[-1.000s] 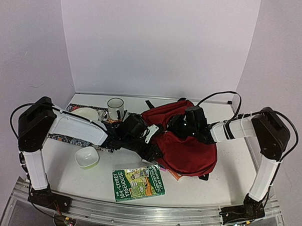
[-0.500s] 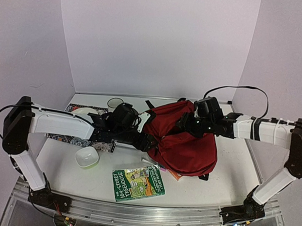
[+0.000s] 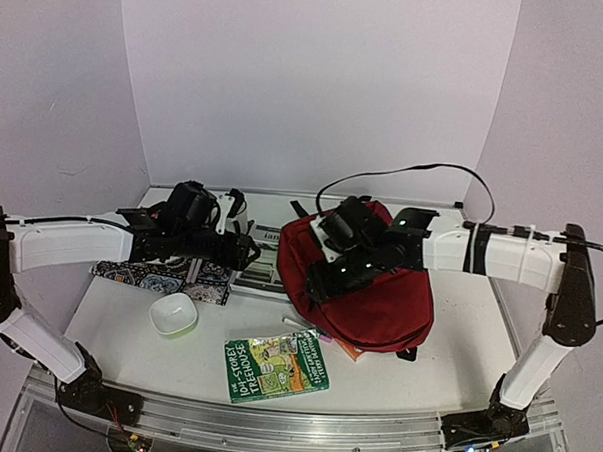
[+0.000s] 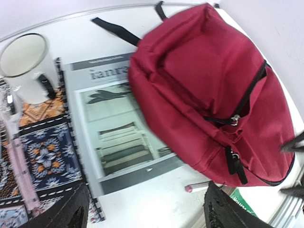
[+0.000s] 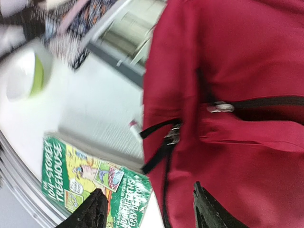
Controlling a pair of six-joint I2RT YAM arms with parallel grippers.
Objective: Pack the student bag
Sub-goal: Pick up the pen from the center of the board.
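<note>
Backpack first: the dark red soft fabric student bag (image 3: 388, 300) is lying flat on the right half of the white table (image 3: 116, 343). Its long axis is running from the far edge toward me, slanting a little right, and the zipper is looking shut as far as I can judge. A grey spiral-bound magazine (image 4: 118, 137) is lying face up, partly under the bag's left side. A green illustrated paperback (image 3: 275, 363) is sitting just beside the bag's near-left corner. My right gripper (image 5: 147, 190) is hovering directly over the bag's near-left flank, jaws standing well apart with nothing between them. My left gripper (image 4: 147, 190) is hanging over the magazine with the bag off to its right, jaws spread wide and empty too. So the right arm is the nearer one, and I'm reckoning it should be going for the silver zipper pulls (image 5: 221, 108) beneath it. A small pink-tipped pen (image 4: 197, 187) is lying beside the bag's near edge.
</note>
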